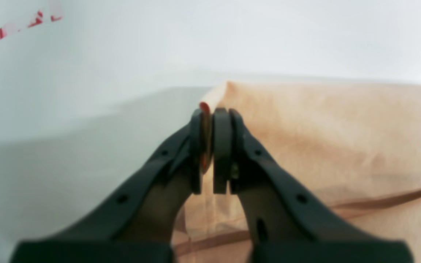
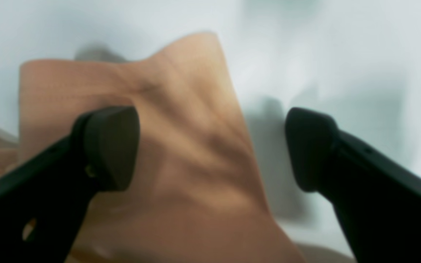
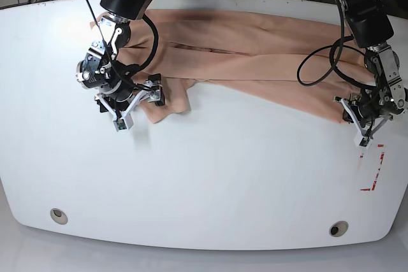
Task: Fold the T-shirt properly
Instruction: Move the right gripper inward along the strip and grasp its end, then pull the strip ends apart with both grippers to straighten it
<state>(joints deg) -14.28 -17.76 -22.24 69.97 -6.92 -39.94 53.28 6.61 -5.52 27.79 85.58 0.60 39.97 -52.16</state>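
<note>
Right wrist: T-shirt (image 2: 181, 146) between open right pincer (image 2: 212, 146).

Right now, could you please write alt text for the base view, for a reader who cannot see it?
A peach T-shirt lies stretched across the far side of a white table, seen from above. The left claw is shut on the shirt's edge at the picture's right; the right claw hangs open over a corner at the picture's left.
</note>
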